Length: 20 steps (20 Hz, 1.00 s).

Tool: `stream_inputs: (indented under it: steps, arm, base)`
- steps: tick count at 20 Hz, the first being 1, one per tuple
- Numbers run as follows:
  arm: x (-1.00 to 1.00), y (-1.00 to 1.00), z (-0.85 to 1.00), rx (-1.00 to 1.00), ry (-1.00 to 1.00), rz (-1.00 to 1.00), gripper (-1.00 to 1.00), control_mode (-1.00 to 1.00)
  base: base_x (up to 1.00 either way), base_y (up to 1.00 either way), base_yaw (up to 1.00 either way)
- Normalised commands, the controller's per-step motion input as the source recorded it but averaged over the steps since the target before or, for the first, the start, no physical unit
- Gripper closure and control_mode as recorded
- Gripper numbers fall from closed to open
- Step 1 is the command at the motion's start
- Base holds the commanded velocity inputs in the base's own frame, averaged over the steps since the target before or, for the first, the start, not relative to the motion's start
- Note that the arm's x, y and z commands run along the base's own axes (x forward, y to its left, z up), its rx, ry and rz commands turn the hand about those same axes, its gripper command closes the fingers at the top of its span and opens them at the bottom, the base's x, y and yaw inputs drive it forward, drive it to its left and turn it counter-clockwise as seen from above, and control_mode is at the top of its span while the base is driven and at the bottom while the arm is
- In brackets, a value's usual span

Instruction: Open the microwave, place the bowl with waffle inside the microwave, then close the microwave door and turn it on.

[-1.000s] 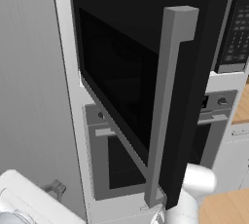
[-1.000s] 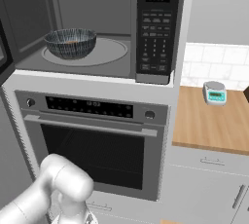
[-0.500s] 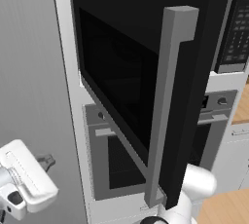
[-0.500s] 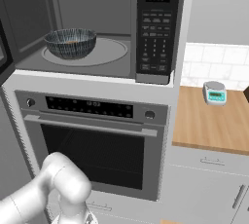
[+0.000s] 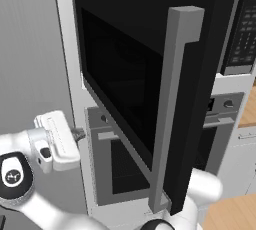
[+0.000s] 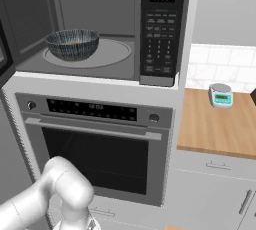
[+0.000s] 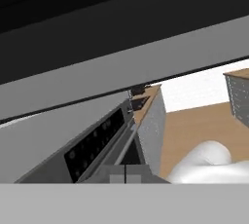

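Jaws pressed together and holding nothing, I am hanging low left of the open microwave door (image 5: 150, 89); bowl (image 6: 72, 43) sitting inside above, so closing comes next: pushing its outer face.

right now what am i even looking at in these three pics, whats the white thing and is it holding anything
It is a rendered kitchen with a white robot arm on a rolling base. Two pictures come from cameras on that base, behind the arm to its left and right; the third looks along the arm's hand. The microwave is open, its door swung out towards the left camera, and a bowl sits inside on the turntable. An oven is below it. On the wooden counter to the right stands a small scale. The gripper, seen low in the left picture beside the oven, is shut and holds nothing that I can see.
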Motion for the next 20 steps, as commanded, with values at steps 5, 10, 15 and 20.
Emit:
stream_inputs:
  steps: [5, 10, 15, 20]
  arm:
    - [0.66, -1.0, 0.15, 0.01, 0.0, -0.08, 1.0, -1.0]
    - [0.63, -1.0, 0.24, 0.05, 0.0, -0.01, 1.0, -1.0]
    - [0.47, -1.0, 0.39, 0.08, 0.0, 0.0, 1.0, -1.0]
    - [0.27, -0.8, 0.35, 0.08, 0.0, 0.02, 1.0, -1.0]
  base:
    - [0.0, 0.0, 0.0]
    - [0.0, 0.0, 0.0]
    - [0.0, 0.0, 0.0]
    - [0.0, 0.0, 0.0]
